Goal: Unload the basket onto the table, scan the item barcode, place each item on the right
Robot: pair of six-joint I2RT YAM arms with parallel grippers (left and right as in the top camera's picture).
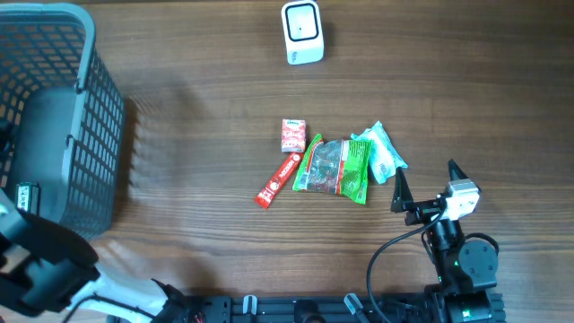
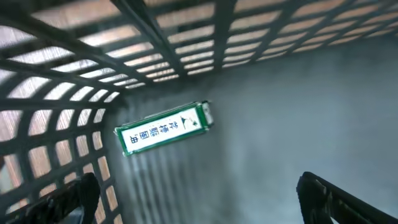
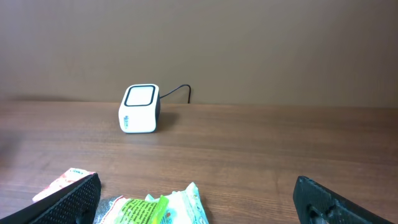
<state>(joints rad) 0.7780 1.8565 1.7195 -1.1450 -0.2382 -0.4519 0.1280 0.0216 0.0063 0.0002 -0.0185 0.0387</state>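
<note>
Packet (image 2: 165, 129) lies inside the basket (image 2: 311, 93), its print legible only from the left wrist; left gripper (image 2: 198, 180) and right gripper (image 3: 198, 179) released.

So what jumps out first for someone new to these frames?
The big grey mesh basket at the left of the table, with one green-edged white packet lying inside it. Then the cluster of snack packets mid-table, and the white scanner alone at the far edge.

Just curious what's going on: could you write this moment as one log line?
left hand: open, inside basket, over green-white pack | right hand: open, near green snack bag | scanner: stands alone
</note>
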